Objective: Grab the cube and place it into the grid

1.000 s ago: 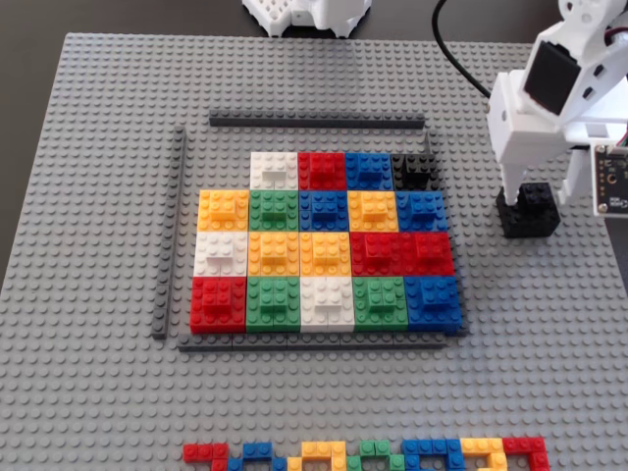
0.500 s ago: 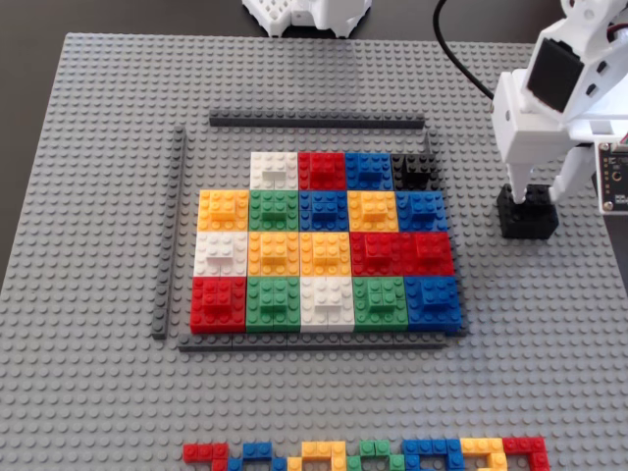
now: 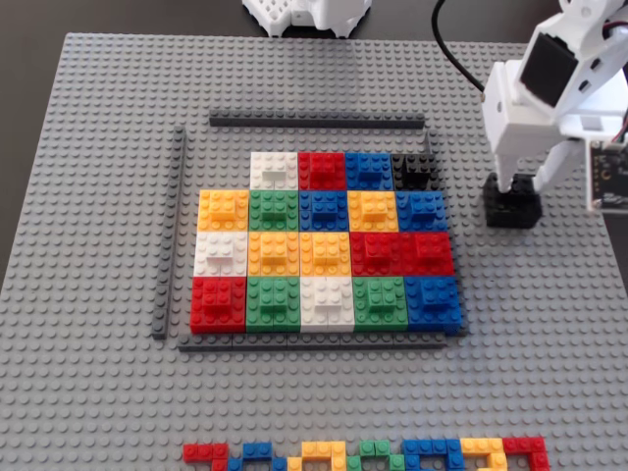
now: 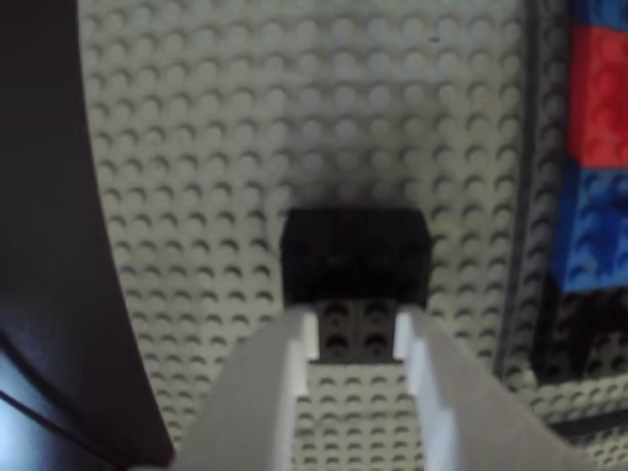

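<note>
The cube (image 3: 512, 208) is a black block with a smaller raised brick on top. It sits on the grey baseplate to the right of the grid (image 3: 324, 245). My gripper (image 3: 514, 188) comes down on it from above. In the wrist view the two white fingers (image 4: 294, 339) close against both sides of the raised brick of the cube (image 4: 355, 253), with the gripper (image 4: 355, 326) centred on it. The grid's top left cell is bare. Its top right cell holds another black block (image 3: 412, 172). Red and blue grid blocks (image 4: 599, 108) show at the wrist view's right edge.
Dark grey strips (image 3: 316, 122) frame the grid on the studded baseplate (image 3: 88, 392). A line of small flat coloured bricks (image 3: 363, 454) lies at the front edge. A white object (image 3: 309, 15) stands beyond the plate's far edge. A black cable (image 3: 456, 54) runs to the arm.
</note>
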Tool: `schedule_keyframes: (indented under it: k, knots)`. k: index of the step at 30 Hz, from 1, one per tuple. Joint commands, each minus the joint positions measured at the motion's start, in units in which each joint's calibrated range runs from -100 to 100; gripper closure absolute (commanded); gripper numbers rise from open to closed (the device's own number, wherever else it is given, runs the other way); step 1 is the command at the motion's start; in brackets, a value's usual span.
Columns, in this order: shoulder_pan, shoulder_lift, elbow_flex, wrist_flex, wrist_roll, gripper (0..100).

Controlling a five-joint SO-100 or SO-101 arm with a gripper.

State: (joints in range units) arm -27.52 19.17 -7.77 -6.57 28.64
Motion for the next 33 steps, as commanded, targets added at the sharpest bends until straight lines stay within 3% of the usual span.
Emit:
schedule_keyframes:
  k: [1,16,33]
  knots:
    - [0.23,-10.66,-2.61,1.88,0.34,94]
    - [-0.06,-30.17,-9.13,10.48,5.81,94]
    - [22.11,-51.41,13.79,5.45,17.83,95]
